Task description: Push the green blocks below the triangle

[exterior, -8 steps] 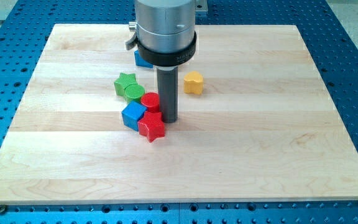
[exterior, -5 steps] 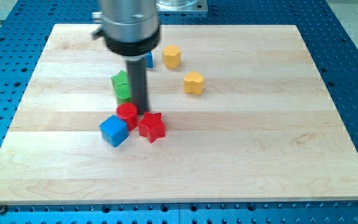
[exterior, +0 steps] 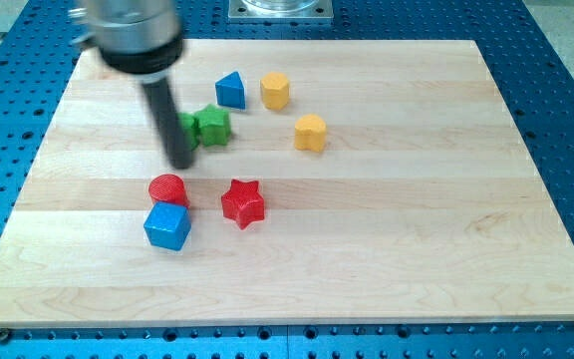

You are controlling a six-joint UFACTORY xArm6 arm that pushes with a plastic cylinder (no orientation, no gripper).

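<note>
A blue triangle block (exterior: 230,90) lies near the view's top centre. A green star block (exterior: 213,125) sits just below it and slightly to its left. A second green block (exterior: 187,129) touches the star's left side and is partly hidden behind my rod. My tip (exterior: 180,164) rests on the board just below and left of the green blocks, above the red round block (exterior: 167,188).
A blue cube (exterior: 167,226) touches the red round block from below. A red star (exterior: 243,203) lies to their right. Two yellow blocks (exterior: 275,91) (exterior: 310,133) sit right of the triangle. The board's left edge (exterior: 30,179) is well away.
My rod swept to the view's left. The green star moved right toward the triangle, and the other green block moved up. The red round block and blue cube were pushed left, away from the red star.
</note>
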